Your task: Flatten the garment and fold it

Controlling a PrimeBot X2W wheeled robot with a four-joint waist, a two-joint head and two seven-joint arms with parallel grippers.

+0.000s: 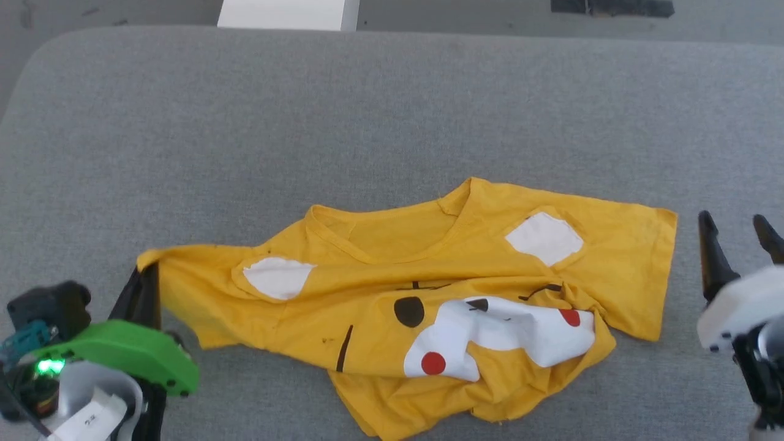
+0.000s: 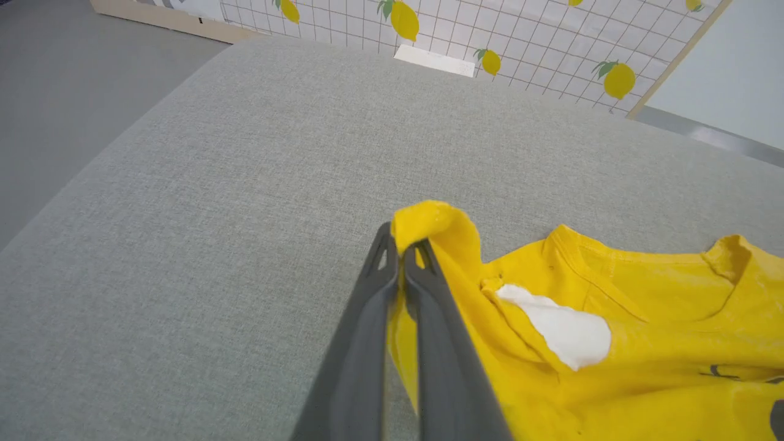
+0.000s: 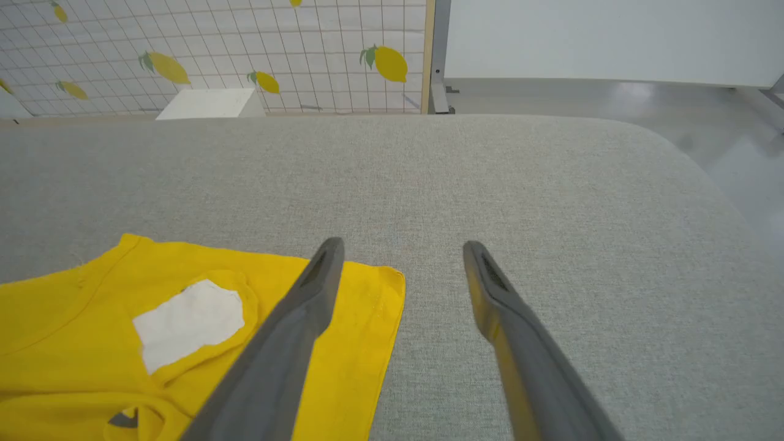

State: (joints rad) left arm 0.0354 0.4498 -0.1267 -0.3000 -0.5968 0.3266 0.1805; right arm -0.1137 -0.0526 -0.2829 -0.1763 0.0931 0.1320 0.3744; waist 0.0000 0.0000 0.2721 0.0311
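The garment (image 1: 422, 288), a bright yellow T-shirt with white patches, red dots and black marks, lies crumpled on the grey cushioned surface (image 1: 367, 110), its lower part bunched up. My left gripper (image 1: 142, 288) is shut on the garment's left sleeve end, and the left wrist view shows the yellow cloth (image 2: 429, 223) pinched between the dark fingers of my left gripper (image 2: 401, 248). My right gripper (image 1: 738, 229) stands open just right of the garment's right sleeve edge (image 3: 392, 288), with nothing between the fingers of my right gripper (image 3: 401, 248).
The grey cushioned surface stretches wide behind and beside the garment. A white box (image 1: 285, 13) stands past its far edge. A lemon-patterned grid wall (image 3: 214, 49) rises behind, and grey floor (image 2: 73, 79) lies off the left side.
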